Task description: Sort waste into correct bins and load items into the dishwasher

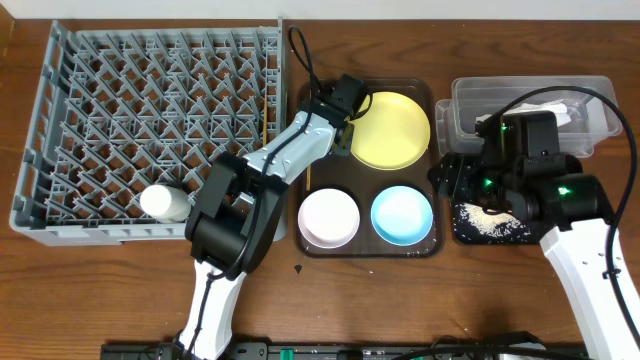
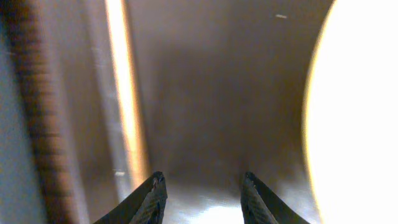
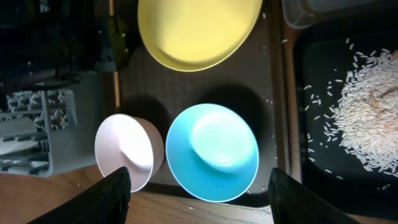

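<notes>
My left gripper [image 1: 348, 112] hangs open over the top left corner of the brown tray [image 1: 420, 248], beside the yellow plate [image 1: 392, 130]. In its wrist view the fingers [image 2: 154, 199] stand apart with only bare tray between them, and the plate [image 2: 360, 112] glows at the right. My right gripper [image 3: 199, 171] is part open above the light blue bowl [image 3: 214, 152] and the pinkish-white bowl [image 3: 127, 149]. The grey dishwasher rack [image 1: 70, 120] holds a white cup [image 1: 165, 203], and a thin wooden chopstick [image 1: 266, 118] lies at its right side.
A clear tub [image 1: 470, 112] with a white napkin [image 1: 565, 108] stands at the back right. In front of it a black tray [image 1: 462, 228] holds rice scraps [image 3: 367, 118]. A pale strip [image 2: 127, 93] runs left of my left fingers; chopstick or tray rim, unclear.
</notes>
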Robot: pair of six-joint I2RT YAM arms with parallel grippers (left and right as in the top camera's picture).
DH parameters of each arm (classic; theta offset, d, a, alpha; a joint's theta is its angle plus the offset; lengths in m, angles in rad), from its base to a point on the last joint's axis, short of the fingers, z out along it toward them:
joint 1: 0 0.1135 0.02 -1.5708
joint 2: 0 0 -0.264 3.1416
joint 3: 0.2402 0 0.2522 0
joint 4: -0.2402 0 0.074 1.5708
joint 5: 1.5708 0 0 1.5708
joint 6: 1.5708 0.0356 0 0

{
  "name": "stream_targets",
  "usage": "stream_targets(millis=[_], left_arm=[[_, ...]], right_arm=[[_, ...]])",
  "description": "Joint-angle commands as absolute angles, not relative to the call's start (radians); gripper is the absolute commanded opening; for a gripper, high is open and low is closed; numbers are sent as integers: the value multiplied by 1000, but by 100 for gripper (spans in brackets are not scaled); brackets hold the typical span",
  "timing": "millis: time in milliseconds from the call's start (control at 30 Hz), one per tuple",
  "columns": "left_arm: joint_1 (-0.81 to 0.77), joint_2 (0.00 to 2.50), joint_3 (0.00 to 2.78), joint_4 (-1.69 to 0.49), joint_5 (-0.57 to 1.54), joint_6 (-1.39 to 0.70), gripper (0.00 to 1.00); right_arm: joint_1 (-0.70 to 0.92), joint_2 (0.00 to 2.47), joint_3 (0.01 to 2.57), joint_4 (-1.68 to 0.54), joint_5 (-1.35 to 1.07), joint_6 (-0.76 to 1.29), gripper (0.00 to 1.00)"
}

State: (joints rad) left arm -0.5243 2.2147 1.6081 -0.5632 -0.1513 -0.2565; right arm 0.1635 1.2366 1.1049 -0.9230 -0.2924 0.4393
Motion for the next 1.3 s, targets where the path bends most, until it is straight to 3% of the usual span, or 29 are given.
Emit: stream_targets(millis=[0,267,767,900,1267], left_arm=[[-525,2271,1589,-585,-17,-271,41],[-520,2180,1631,-644,-125,-261,42],[-387,2195,1605,-635,-30,-263,43],[-392,2207,1604,-635,46,-241,43],[-447,2257,1587,-635,14,-237,44]], right_arm=[[178,1235,1116,-925,-296,433,68],[178,1235,1116,-927,-296,432,68],[178,1235,1116,-931,-296,432,68],[178,1235,1116,-931,-296,432,67],[178,1235,1116,-947,-296,432,67]])
